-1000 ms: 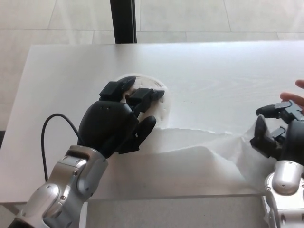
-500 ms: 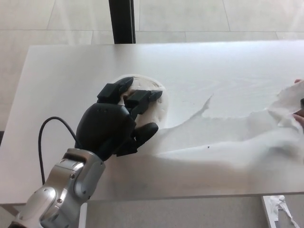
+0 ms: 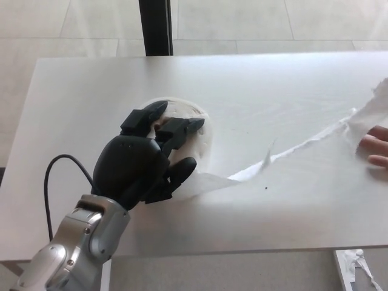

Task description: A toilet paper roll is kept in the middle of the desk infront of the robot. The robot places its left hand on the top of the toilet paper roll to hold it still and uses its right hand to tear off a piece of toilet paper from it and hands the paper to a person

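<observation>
The left hand (image 3: 145,160) is black on a shiny grey arm (image 3: 79,242), the toilet paper roll (image 3: 191,130) and its long strip (image 3: 315,139) are white, and the desk (image 3: 254,85) is pale grey-white.

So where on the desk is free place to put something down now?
The far strip of the desk behind the roll is bare, and so is the near right part below the paper strip. The left hand on the roll crowds the middle-left; a person's hand takes the right edge.

Office-like room, white desk (image 3: 121,79), pale tiled floor (image 3: 73,24)
</observation>
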### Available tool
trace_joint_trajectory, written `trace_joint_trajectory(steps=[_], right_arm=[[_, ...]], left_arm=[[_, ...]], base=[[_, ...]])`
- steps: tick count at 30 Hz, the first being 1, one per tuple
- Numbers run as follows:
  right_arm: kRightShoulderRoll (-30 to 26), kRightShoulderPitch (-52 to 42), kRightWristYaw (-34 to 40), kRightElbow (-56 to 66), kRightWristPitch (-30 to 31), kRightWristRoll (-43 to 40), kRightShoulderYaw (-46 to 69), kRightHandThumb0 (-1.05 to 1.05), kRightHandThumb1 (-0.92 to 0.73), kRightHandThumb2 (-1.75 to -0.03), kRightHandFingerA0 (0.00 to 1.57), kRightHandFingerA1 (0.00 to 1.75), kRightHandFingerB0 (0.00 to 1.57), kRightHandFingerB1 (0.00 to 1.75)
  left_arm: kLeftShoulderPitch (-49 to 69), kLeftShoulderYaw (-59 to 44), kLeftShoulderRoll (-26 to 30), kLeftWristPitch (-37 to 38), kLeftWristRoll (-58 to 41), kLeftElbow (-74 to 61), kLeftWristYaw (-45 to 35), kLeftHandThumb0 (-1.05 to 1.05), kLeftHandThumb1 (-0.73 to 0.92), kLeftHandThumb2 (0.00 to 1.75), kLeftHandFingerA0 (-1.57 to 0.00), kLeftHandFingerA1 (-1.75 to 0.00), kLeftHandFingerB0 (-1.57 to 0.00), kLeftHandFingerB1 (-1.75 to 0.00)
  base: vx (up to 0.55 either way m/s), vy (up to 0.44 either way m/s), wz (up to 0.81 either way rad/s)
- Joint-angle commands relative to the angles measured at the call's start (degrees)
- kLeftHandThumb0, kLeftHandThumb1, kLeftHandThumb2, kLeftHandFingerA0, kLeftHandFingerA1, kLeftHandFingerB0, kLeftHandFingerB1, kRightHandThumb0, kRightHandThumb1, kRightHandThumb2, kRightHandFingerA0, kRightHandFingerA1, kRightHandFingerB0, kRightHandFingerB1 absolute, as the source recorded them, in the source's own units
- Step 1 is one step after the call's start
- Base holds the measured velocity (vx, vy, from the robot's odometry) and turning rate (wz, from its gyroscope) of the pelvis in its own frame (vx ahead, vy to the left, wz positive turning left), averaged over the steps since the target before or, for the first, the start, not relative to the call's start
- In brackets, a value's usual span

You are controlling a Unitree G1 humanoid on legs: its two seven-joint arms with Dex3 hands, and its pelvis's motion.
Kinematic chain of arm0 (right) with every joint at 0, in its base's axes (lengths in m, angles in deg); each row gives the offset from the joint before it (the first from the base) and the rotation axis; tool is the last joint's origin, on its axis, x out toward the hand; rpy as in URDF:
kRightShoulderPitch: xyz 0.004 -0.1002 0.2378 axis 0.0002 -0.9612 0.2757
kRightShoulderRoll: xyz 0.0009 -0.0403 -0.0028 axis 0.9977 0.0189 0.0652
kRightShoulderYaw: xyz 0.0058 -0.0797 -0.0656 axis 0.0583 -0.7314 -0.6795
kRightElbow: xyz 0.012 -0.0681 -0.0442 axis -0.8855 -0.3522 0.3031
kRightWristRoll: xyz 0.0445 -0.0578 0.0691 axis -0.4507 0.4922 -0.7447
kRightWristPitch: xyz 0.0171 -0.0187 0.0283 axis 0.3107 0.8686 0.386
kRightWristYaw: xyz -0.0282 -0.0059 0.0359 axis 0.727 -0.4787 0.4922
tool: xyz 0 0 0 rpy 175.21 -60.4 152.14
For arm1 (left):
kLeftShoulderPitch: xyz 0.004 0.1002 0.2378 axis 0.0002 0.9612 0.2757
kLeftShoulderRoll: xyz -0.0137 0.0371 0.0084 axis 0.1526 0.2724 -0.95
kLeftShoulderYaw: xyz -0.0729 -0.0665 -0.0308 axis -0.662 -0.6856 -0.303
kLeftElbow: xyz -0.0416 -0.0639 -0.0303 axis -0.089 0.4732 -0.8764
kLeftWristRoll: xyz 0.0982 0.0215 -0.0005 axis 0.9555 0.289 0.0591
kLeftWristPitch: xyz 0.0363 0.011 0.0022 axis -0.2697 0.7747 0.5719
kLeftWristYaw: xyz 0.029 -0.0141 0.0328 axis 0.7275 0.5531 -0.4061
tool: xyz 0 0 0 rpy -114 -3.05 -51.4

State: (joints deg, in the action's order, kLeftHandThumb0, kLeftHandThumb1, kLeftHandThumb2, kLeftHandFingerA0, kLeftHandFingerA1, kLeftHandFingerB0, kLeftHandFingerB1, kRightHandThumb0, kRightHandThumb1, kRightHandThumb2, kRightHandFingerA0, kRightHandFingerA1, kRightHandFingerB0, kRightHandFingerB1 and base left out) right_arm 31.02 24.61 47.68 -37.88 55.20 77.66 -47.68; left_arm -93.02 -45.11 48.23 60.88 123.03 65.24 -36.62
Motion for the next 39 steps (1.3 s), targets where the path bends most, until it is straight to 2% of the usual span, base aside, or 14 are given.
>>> trace_joint_trajectory(steps=[1,2,3,5,6,17,18,19,20,26,35,36,38,39], right_arm=[[-7.65,7.15,0.88,-4.49,-5.74,-1.97,2.91,-0.19,-0.51,-1.17,0.88,1.71,0.8,1.56],[-8.7,9.27,2.78,-4.4,-4.62,-1.74,3.84,-0.25,-0.47,-1.14,1.18,1.36,1.02,1.25],[-11.2,13.21,2.57,-5.31,-2.56,-2.82,5.49,-0.18,-0.52,-1.15,0.92,1.71,0.83,1.53],[-13.26,15.97,3.36,-6.36,-2.38,-2.79,6.46,-0.18,-0.45,-1.3,1.0,1.75,0.86,1.57],[-14.03,18.1,2.91,-8.22,-4.27,-4.86,8.02,-0.18,-0.48,-1.15,0.99,1.75,0.9,1.57],[-21.68,19.41,4.62,-10.69,-4.77,-3.23,10.91,-0.25,-0.46,-1.22,0.98,1.75,0.84,1.59],[-21.69,18.8,3.05,-10.08,-4.47,-4.06,10.98,-0.26,-0.42,-1.17,1.27,1.41,1.08,1.3],[-21.63,18.59,2.52,-9.85,-4.28,-4.36,10.94,-0.26,-0.42,-1.17,1.27,1.41,1.08,1.3],[-21.07,18.24,2.93,-9.78,-4.5,-4.1,10.54,-0.22,-0.34,-1.33,1.01,1.72,0.94,1.53],[-17.32,11.68,-6.13,-7.79,-5.7,-4.6,5.6,-0.14,-0.36,-1.4,0.99,1.7,0.87,1.52],[-12.09,3.96,-17.8,-12.96,-6.6,-5.68,-3.87,-0.15,-0.41,-1.25,0.91,1.71,0.79,1.54],[-11.54,3.51,-19.48,-15.54,-6.28,-4.59,-5.8,-0.15,-0.42,-1.25,0.92,1.67,0.81,1.51],[-11.2,3.95,-20.88,-18.23,-6.14,-4.27,-7.24,-0.14,-0.45,-1.17,1.0,1.26,0.92,1.3],[-10.89,4.08,-21.03,-20.15,-7.47,-3.77,-8.3,-0.19,-0.43,-1.21,0.94,1.44,0.91,1.36]], left_arm=[[9.14,1.9,3.14,-3.28,-0.46,6.19,-7.01,-0.64,0.73,1.09,-0.29,-0.57,-0.35,-0.55],[9.2,1.97,3.19,-2.56,-0.35,6.72,-6.34,-0.64,0.73,1.09,-0.3,-0.58,-0.36,-0.56],[9.58,2.15,3.36,-1.66,-0.26,7.21,-5.58,-0.64,0.73,1.1,-0.31,-0.59,-0.36,-0.56],[10.41,2.06,3.32,-2.29,-0.7,6.96,-6.28,-0.65,0.74,1.11,-0.28,-0.58,-0.36,-0.56],[11.07,2.12,3.35,-2.02,-0.74,7.49,-5.88,-0.66,0.74,1.11,-0.29,-0.58,-0.36,-0.56],[12.03,2.46,3.7,-1.7,-0.68,7.19,-6.14,-0.68,0.76,1.13,-0.26,-0.56,-0.36,-0.55],[12.21,2.39,3.68,-2.05,-1.0,6.64,-6.75,-0.68,0.75,1.12,-0.25,-0.55,-0.36,-0.56],[12.28,2.38,3.67,-2.19,-1.15,6.41,-7.03,-0.68,0.75,1.12,-0.25,-0.55,-0.36,-0.56],[12.27,2.38,3.67,-1.91,-1.26,6.51,-6.89,-0.67,0.75,1.12,-0.25,-0.56,-0.36,-0.56],[12.28,2.87,3.53,-1.86,-0.77,5.56,-7.1,-0.67,0.76,1.12,-0.26,-0.56,-0.35,-0.55],[11.04,2.92,3.37,-1.6,-0.72,4.68,-7.62,-0.68,0.78,1.15,-0.26,-0.57,-0.33,-0.54],[10.77,3.12,3.17,-1.68,-0.76,3.95,-8.07,-0.67,0.77,1.14,-0.26,-0.57,-0.32,-0.54],[10.45,3.17,3.05,-2.05,-1.13,2.99,-9.03,-0.67,0.77,1.13,-0.26,-0.56,-0.31,-0.54],[10.29,3.19,3.0,-1.83,-1.16,2.77,-8.9,-0.67,0.77,1.12,-0.26,-0.56,-0.31,-0.54]], base=[[0.0,0.0,0.0],[0.0,0.0,0.0],[0.0,0.0,0.0],[0.0,0.0,0.0],[0.0,0.0,0.0],[0.0,0.0,0.0],[0.0,0.0,0.0],[0.0,0.0,0.0],[0.0,0.0,0.0],[0.0,0.0,0.0],[0.0,0.0,0.0],[0.0,0.0,0.0],[0.0,0.0,0.0],[0.0,0.0,0.0]])
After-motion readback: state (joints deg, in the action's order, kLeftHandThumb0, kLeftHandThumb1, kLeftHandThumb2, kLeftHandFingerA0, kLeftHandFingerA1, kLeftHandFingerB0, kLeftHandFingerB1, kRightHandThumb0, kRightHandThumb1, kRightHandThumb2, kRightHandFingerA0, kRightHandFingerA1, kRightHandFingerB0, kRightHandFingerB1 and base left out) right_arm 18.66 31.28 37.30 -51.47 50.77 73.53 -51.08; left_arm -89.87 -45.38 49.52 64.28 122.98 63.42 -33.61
